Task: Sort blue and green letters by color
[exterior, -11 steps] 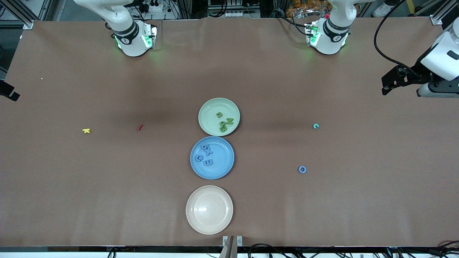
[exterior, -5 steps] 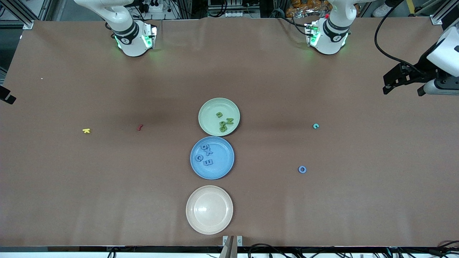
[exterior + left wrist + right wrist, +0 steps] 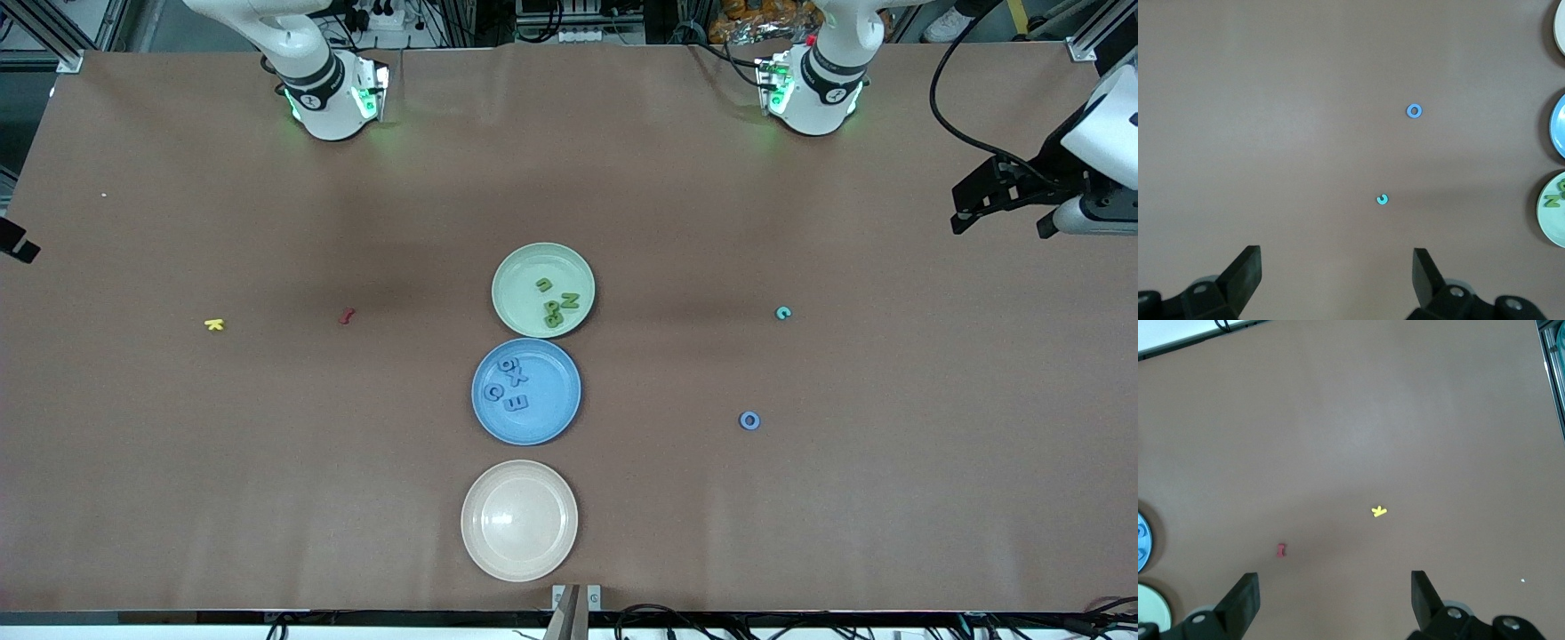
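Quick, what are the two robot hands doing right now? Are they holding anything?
Left gripper: open, holding nothing, up over the left arm's end of the table.
Right gripper: open, holding nothing, up over the right arm's end.

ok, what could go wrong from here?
1. The blue O still lies on the table toward the left arm's end; flat and tiny, it may slip from the open left end effector.
2. The teal piece beside it could be mistaken for blue or green.
3. The blue plate touches the green plate.

Green letters (image 3: pixel 556 305) plated; blue O (image 3: pixel 749 420) loose.
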### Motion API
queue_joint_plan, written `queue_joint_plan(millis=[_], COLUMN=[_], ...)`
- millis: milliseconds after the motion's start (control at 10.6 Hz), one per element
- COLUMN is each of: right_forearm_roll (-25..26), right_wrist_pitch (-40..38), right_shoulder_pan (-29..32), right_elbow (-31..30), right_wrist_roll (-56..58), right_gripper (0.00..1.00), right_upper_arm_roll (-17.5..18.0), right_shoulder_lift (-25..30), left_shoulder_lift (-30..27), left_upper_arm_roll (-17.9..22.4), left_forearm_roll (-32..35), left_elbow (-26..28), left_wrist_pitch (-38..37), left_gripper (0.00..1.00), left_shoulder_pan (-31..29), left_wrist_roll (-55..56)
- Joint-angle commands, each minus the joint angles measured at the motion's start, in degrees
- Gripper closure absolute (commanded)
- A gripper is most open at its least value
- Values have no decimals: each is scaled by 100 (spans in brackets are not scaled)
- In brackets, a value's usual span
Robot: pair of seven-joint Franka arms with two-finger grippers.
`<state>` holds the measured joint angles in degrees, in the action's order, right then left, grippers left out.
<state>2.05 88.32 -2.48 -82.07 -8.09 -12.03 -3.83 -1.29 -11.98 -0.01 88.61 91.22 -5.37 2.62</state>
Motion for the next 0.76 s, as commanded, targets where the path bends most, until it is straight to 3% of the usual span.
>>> queue_joint_plan(millis=[0,662], right_forearm_roll=[-100,-82], right_wrist_pitch=[309,-122], right_shoulder_pan=[11,-7], right_elbow=[-319,60], right_wrist_roll=[1,10], right_gripper=[0,0], right_upper_arm_roll=[26,78], right_shoulder_lift=[154,31], left_shoulder_lift=[-38,-64], left_upper_arm_roll=[21,12], left_forearm_roll=[-96,-104], left_elbow=[-28,-28], left_wrist_pitch=[-8,-17], left_gripper=[0,0], left_shoulder_pan=[-16,-16], left_wrist_roll=[-148,-148])
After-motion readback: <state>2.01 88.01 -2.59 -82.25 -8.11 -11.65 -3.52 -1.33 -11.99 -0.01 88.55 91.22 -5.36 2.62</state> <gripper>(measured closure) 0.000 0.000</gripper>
